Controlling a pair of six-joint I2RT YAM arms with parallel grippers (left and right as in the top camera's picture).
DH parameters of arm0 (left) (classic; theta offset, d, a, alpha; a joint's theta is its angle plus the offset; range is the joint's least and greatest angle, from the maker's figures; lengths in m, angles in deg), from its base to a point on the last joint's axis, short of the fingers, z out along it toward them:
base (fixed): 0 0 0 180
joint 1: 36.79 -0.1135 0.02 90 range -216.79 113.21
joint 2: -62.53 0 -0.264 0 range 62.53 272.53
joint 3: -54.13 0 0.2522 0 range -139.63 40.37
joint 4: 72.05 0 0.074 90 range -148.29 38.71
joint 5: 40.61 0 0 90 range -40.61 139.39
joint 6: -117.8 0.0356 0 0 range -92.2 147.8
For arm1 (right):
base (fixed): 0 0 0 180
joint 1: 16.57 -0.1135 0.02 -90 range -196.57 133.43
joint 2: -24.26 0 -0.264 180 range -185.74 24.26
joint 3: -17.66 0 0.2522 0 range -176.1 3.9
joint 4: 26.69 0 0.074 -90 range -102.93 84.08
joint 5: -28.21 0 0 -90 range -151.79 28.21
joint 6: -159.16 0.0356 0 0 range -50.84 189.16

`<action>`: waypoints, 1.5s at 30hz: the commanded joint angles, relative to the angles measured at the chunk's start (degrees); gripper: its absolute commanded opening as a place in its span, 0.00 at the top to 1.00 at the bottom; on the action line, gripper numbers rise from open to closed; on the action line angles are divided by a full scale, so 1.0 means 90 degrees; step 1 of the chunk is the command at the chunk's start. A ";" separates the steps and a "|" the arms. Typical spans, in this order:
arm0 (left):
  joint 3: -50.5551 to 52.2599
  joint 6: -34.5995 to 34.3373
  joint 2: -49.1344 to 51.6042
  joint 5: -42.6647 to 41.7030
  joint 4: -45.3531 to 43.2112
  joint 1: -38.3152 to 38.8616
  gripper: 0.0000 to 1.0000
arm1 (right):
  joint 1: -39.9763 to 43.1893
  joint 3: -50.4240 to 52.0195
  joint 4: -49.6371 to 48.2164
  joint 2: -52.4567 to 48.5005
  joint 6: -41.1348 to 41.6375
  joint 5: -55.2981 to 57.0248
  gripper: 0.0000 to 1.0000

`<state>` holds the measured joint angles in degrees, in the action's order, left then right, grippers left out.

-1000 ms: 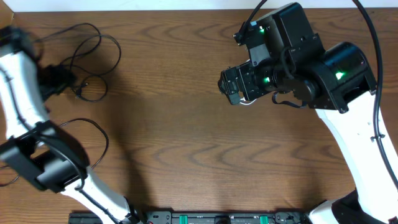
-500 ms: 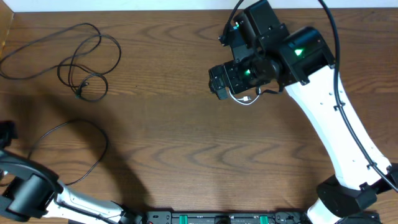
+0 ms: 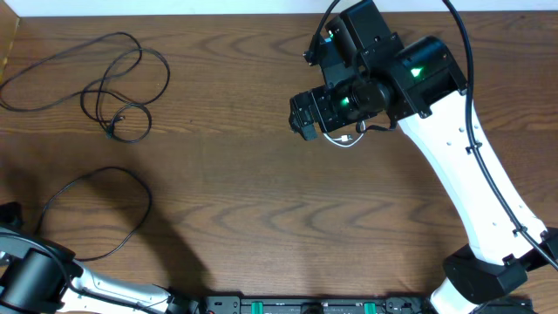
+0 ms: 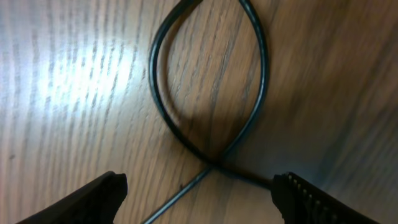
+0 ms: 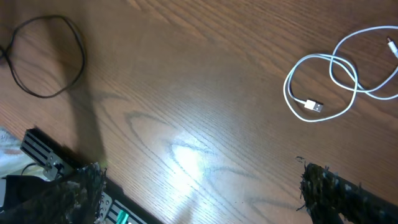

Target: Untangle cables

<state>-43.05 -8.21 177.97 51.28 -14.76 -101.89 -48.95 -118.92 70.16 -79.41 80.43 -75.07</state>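
While left pincer and right pincer gape, an arm half-hides the white cable.

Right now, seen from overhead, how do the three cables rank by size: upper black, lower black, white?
1. Upper black cable, sprawled widest.
2. Lower black cable, one smaller loop.
3. White cable, only a sliver showing; the right arm hides most of it, so last place is unsure.
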 commanded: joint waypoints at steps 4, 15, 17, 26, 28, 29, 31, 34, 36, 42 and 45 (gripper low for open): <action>0.0593 -0.0015 0.0046 0.0124 -0.0576 0.0002 0.20 | 0.0002 0.0000 -0.0017 -0.0012 -0.0063 -0.0051 0.01; 0.0758 -0.0010 0.0308 0.0121 -0.0896 0.0002 0.41 | 0.0002 0.0000 -0.0015 -0.0012 -0.0063 -0.0070 0.02; 0.0758 -0.0007 0.0406 0.0112 -0.0923 0.0002 0.50 | -0.0010 0.0000 -0.0007 -0.0012 -0.0063 -0.0070 0.07; 0.0695 0.0039 0.0486 -0.0374 -0.1095 0.0019 0.92 | -0.0197 0.0000 -0.0005 -0.0012 -0.0063 -0.0068 0.07; 0.0602 0.0039 0.0486 -0.1013 -0.1192 0.0056 0.92 | -0.0248 0.0000 -0.0007 -0.0012 -0.0015 -0.0068 0.07; 0.0539 0.0039 0.0486 -0.1353 -0.1239 0.0083 0.92 | -0.0260 0.0000 -0.0007 -0.0012 0.0032 -0.0066 0.07; 0.0316 0.0034 0.0483 -0.2057 -0.1302 0.0185 0.92 | -0.0294 0.0000 -0.0012 -0.0012 0.0112 -0.0066 0.12; -0.0129 0.0032 0.0476 -0.2450 -0.1246 0.0413 0.92 | -0.0330 0.0000 -0.0007 -0.0012 0.0134 -0.0068 0.16; -0.0454 0.0034 0.0447 -0.2472 -0.1156 0.0590 0.93 | -0.0330 0.0000 0.0012 -0.0012 0.0253 -0.0068 0.16; -0.1260 -0.0015 0.0233 -0.2443 -0.1107 0.1010 0.92 | -0.0333 0.0000 0.0039 -0.0012 0.0391 -0.0070 0.16; -0.1404 -0.0015 0.0219 -0.2397 -0.1086 0.1035 0.93 | -0.0330 0.0000 0.0061 -0.0012 0.0391 -0.0070 0.16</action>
<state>-53.94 -8.23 181.77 30.21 -25.03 -92.23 -51.56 -118.92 70.43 -79.41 82.84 -75.31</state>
